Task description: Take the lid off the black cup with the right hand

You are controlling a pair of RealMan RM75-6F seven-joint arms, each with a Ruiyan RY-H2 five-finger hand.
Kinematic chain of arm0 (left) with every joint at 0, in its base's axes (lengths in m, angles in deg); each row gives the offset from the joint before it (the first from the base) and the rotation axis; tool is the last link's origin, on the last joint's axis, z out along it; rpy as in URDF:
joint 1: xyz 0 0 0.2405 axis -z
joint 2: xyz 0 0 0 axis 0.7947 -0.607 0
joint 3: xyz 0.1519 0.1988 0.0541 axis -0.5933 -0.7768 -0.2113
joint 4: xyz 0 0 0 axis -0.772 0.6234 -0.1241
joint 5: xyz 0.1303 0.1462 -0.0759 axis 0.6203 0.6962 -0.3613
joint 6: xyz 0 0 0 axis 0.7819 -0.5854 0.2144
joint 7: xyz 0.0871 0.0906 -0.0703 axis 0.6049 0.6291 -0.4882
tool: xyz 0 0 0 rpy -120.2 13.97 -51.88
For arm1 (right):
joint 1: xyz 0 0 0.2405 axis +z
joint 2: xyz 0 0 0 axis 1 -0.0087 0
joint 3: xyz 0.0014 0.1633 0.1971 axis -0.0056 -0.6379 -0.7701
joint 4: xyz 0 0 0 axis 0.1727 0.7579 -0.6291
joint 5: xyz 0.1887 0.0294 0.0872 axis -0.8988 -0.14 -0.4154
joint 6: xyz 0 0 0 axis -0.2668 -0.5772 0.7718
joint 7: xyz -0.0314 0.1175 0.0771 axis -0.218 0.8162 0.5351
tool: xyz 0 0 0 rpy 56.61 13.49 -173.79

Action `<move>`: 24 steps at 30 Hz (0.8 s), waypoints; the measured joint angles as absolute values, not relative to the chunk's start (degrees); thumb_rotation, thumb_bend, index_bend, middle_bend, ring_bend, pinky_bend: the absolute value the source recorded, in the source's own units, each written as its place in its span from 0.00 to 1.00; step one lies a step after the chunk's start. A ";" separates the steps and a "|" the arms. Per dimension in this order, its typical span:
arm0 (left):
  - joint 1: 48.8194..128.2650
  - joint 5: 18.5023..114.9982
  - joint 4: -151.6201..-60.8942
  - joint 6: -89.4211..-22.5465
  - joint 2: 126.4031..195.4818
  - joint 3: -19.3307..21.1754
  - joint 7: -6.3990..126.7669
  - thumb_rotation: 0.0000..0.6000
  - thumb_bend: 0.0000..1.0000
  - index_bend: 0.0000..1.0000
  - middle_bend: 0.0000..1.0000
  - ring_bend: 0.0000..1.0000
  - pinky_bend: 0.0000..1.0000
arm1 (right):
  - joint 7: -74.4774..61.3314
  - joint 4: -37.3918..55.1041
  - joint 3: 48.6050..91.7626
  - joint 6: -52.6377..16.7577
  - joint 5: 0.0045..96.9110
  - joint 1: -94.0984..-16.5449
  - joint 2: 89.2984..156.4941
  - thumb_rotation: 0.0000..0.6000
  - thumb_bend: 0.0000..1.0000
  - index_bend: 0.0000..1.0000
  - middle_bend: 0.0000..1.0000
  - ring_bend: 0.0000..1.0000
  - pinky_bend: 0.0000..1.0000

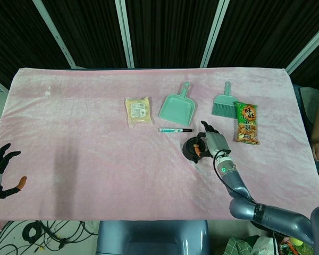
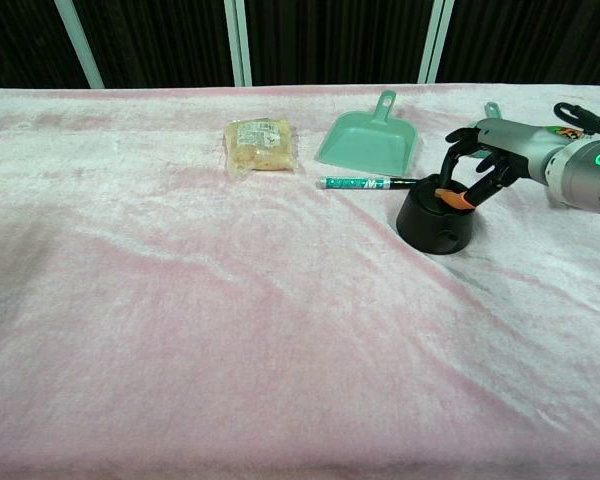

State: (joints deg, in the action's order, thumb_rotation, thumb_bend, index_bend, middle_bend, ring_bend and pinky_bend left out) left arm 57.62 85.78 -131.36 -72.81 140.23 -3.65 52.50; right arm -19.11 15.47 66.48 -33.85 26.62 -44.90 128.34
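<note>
Now my right hand [image 2: 480, 165] curls over the black cup [image 2: 435, 222], fingers [image 2: 458, 198] on its lid [image 2: 432, 200]; the pen [image 2: 365, 183] lies just behind the cup.

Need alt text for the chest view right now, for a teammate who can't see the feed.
The right hand reaches in from the right, fingers curled over the top of the black cup on a pink tablecloth. Behind the cup lie a marker pen, a green dustpan and a snack packet.
</note>
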 measured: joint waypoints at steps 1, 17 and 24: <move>57.62 85.78 -131.37 -72.81 140.22 -3.65 52.50 1.00 0.34 0.20 0.02 0.00 0.09 | -19.10 15.47 66.48 -33.86 26.63 -44.90 128.34 1.00 0.29 0.58 0.00 0.07 0.14; 57.66 85.78 -131.35 -72.65 140.18 -3.72 52.55 1.00 0.34 0.20 0.02 0.00 0.10 | -18.69 15.67 66.52 -34.29 26.93 -44.98 128.28 1.00 0.30 0.58 0.00 0.07 0.14; 57.67 85.71 -131.44 -72.59 140.13 -3.71 52.54 1.00 0.34 0.20 0.02 0.00 0.11 | -18.50 15.74 66.48 -34.34 27.14 -45.04 128.12 1.00 0.29 0.58 0.00 0.07 0.14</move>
